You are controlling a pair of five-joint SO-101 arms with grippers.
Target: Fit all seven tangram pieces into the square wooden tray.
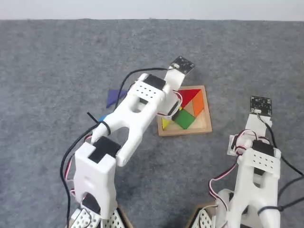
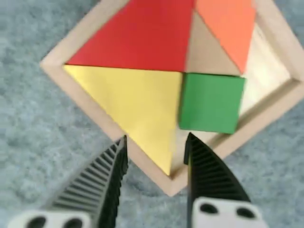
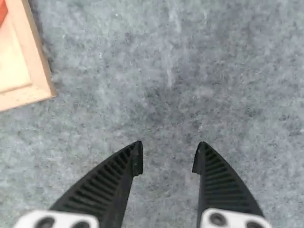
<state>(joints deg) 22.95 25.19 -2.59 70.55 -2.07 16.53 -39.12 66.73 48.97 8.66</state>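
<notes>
The square wooden tray (image 1: pixel 186 131) lies mid-table on the grey carpet. Inside it are a red triangle (image 2: pixel 137 35), a yellow triangle (image 2: pixel 135 99), an orange parallelogram (image 2: pixel 228 26) and a green square (image 2: pixel 210 102); bare wood shows between them. My left gripper (image 2: pixel 156 148) hovers open over one corner of the tray, the yellow triangle's tip between its fingers, which hold nothing. A dark blue piece (image 1: pixel 113 97) and a light blue piece (image 1: pixel 101 118) lie on the carpet left of the tray, partly under the left arm (image 1: pixel 137 114). My right gripper (image 3: pixel 167 161) is open over bare carpet beside the tray's corner (image 3: pixel 35 71).
The right arm (image 1: pixel 256 161) stands to the right of the tray. Grey carpet stretches free behind the tray and along the front between the two arm bases. A pale wall edge runs along the back.
</notes>
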